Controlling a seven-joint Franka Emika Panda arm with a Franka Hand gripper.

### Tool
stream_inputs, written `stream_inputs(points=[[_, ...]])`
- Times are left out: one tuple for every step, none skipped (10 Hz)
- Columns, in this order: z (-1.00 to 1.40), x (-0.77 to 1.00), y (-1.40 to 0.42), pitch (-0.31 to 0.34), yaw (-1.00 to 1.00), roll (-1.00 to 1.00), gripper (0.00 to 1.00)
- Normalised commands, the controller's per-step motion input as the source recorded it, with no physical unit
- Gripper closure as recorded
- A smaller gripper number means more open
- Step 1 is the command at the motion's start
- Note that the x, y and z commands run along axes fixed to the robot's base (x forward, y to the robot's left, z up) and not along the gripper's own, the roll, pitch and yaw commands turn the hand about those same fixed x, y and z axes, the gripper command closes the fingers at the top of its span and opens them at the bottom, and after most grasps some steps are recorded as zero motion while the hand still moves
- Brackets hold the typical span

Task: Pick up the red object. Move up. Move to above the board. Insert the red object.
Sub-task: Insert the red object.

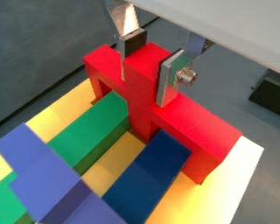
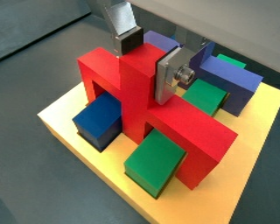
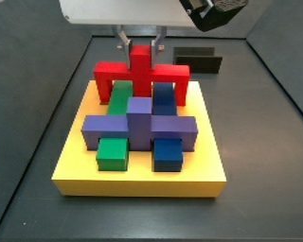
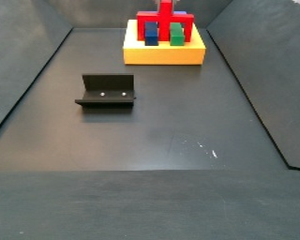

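Clamping the upright stub of the red object, gripper enters from the top of both wrist views, its silver fingers nearly closed with dark pads pressed on opposite faces of the stub; gripper body hangs directly above the piece, so object lies straight below the hand. Red object: arch form, horizontal bar with two legs down, bar running left to right across the upper centre of a side view, legs reaching the top of the board at its far edge. Whether the legs are fully seated in their slots cannot be told; in a wrist view they appear to stand on or just into the yellow surface, straddling blue and green blocks. Board: yellow slab, centre of frame in a side view, small at upper centre in the other. Fitted on board: purple block, green block, blue block. Fixture: dark bracket on floor, well apart from board. Judged stage: insertion, remaining travel straight down along the legs
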Motion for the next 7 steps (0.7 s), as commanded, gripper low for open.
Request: stream_inputs(points=[[-0.24, 0.00, 0.13, 0.010, -0.01, 0.00, 1.00], [-0.05, 0.00, 0.00, 0.000, 0.00, 0.00, 1.00], [-0.18, 0.00, 0.00, -0.004, 0.03, 0.00, 1.00], [-0.25, 0.00, -0.01, -0.044, 0.06, -0.07, 1.00], [-0.25, 0.07, -0.05, -0.009, 0.00, -0.14, 1.00], [-0.34, 0.04, -0.01, -0.053, 0.11, -0.16, 1.00], [-0.31, 0.00, -0.11, -0.041, 0.24, -0.01, 1.00]])
